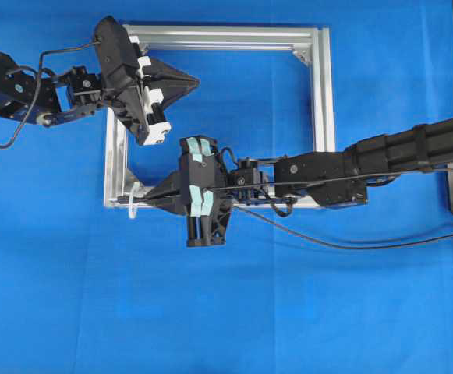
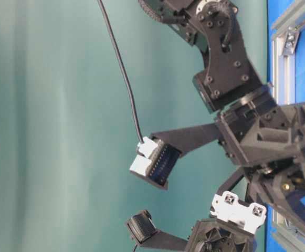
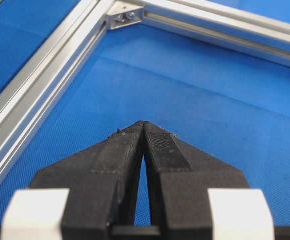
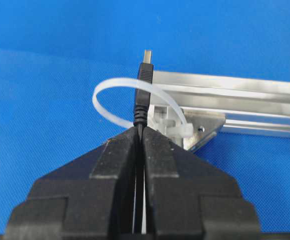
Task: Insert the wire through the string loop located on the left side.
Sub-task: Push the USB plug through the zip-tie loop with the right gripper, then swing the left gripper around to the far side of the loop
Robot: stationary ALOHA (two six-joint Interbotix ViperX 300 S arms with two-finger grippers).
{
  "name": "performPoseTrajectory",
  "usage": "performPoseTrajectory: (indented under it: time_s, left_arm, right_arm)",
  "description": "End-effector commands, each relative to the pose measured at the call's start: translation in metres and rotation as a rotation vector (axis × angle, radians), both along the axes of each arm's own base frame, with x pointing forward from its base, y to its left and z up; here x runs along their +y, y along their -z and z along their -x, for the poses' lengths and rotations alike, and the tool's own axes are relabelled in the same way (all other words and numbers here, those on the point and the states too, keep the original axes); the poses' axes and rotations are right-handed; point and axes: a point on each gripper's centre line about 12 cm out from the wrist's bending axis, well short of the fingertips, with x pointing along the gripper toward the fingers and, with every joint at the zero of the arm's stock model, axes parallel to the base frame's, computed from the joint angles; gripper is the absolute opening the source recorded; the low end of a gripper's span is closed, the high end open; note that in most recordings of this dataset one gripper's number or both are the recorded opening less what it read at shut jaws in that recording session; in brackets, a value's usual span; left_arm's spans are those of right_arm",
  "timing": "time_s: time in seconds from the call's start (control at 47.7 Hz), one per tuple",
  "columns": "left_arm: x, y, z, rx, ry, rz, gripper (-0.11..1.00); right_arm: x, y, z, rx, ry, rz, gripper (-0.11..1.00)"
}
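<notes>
Right tool clamped on wire just behind plug, steering tip through string loop at aluminium frame corner; left tool together, empty, inside frame.

Overhead cam looks straight down on the blue cloth-covered table and the square silver aluminium frame, upper middle. Side cam sits low, close, rotated sideways. Both wrist cams peer along their black fingers, each catching a frame corner.
</notes>
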Motion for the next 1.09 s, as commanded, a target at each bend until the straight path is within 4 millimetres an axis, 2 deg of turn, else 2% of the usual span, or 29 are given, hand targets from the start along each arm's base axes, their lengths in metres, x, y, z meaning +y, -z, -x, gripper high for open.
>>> performPoseTrajectory:
  time_s: [0.0, 0.713, 0.86, 1.069]
  left_arm:
    - [0.000, -0.015, -0.002, -0.044, 0.001, -0.013, 0.00]
    - [0.000, -0.014, 0.001, -0.041, 0.001, -0.013, 0.00]
    - [-0.004, -0.014, 0.015, -0.048, -0.001, -0.015, 0.00]
    - [-0.014, -0.011, 0.045, -0.030, -0.002, 0.007, 0.00]
  right_arm:
    - [-0.001, -0.018, -0.007, -0.049, 0.002, -0.002, -0.04]
    - [-0.001, -0.019, -0.014, -0.058, 0.003, -0.003, -0.04]
    - [-0.001, -0.018, -0.013, -0.054, 0.003, -0.003, -0.04]
    - [-0.001, -0.019, -0.014, -0.058, 0.003, -0.003, -0.04]
